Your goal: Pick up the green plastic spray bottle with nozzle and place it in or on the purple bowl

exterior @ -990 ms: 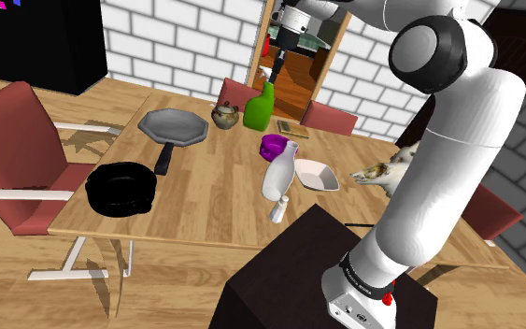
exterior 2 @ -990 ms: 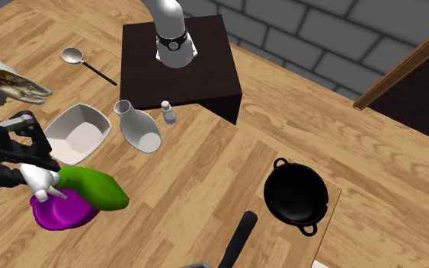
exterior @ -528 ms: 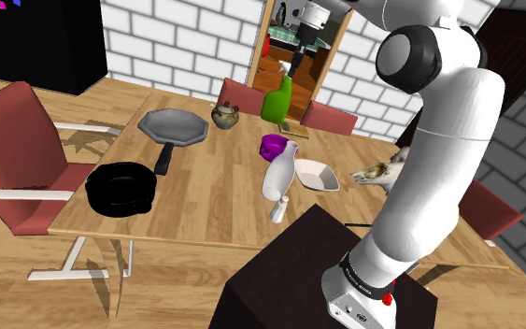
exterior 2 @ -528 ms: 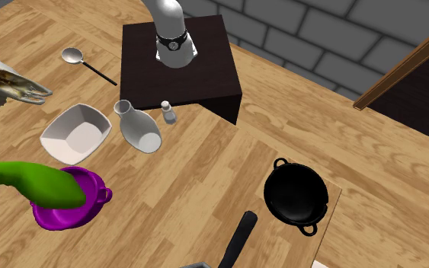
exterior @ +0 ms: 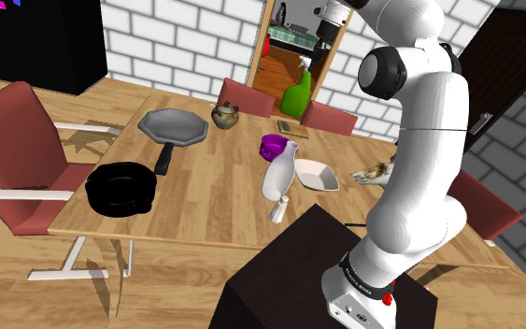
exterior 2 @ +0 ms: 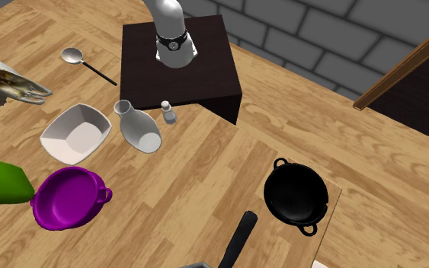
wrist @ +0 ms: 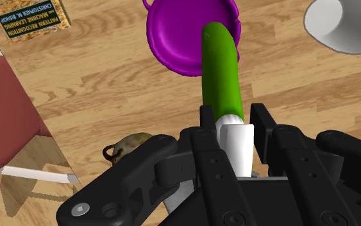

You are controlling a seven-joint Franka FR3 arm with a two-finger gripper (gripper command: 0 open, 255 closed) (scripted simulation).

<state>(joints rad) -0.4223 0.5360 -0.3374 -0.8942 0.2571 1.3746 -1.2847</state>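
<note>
Green spray bottle (wrist: 221, 70) hangs high above the wooden desk (wrist: 108, 83), black fingers (wrist: 262, 125) clamped on its white neck; purple bowl (wrist: 179, 32) sits under its base, white square dish (exterior 2: 74, 133) and white jug (exterior 2: 138, 131) close beside.

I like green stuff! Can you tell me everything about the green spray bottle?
The green spray bottle is smooth and bright green, with a long rounded body and a white nozzle end. The black jaws are shut on that white end, so it hangs in the air, lifted well above the wooden table. Its green end points down towards the purple bowl. Nothing but the jaws touches it.
</note>
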